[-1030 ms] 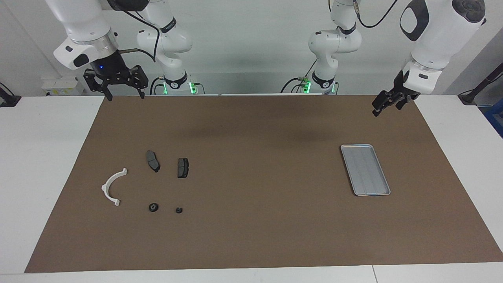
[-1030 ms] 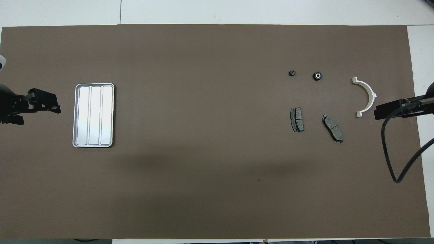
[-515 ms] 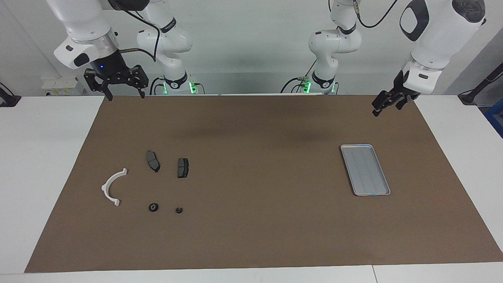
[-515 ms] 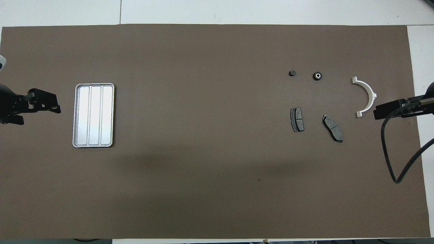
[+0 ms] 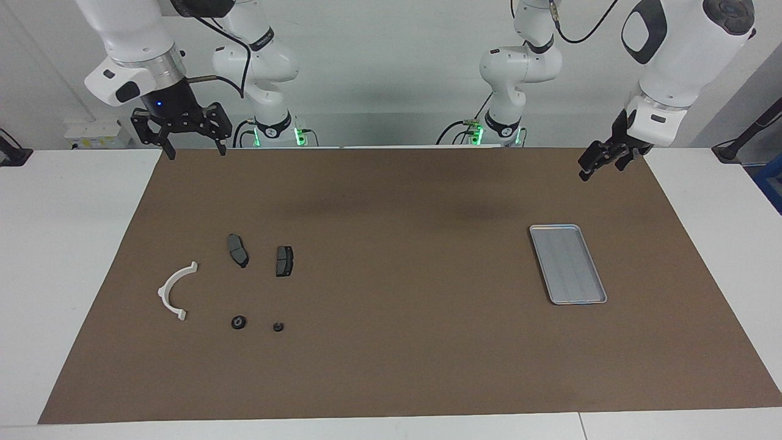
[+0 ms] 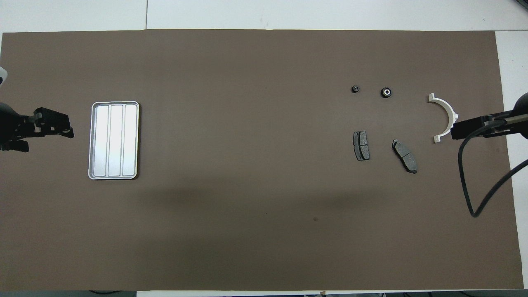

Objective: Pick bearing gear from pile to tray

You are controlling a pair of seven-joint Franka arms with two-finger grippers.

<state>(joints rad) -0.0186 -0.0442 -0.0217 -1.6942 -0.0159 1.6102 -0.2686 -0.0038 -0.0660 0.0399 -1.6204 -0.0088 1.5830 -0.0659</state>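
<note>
The pile lies toward the right arm's end of the mat: a white half-ring bracket, two dark grey brake pads, and two tiny black round pieces, farthest from the robots. In the overhead view the larger round piece has a white centre; the smaller is beside it. The silver tray is empty toward the left arm's end. My right gripper is open and empty, high over the mat's edge. My left gripper waits raised beside the tray.
A brown mat covers most of the white table. A black cable loops down from the right arm. The brake pads also show in the overhead view.
My right gripper has edged a little toward the pile; from above its tip now overlaps the bracket's end. The left arm and all parts have not moved.
</note>
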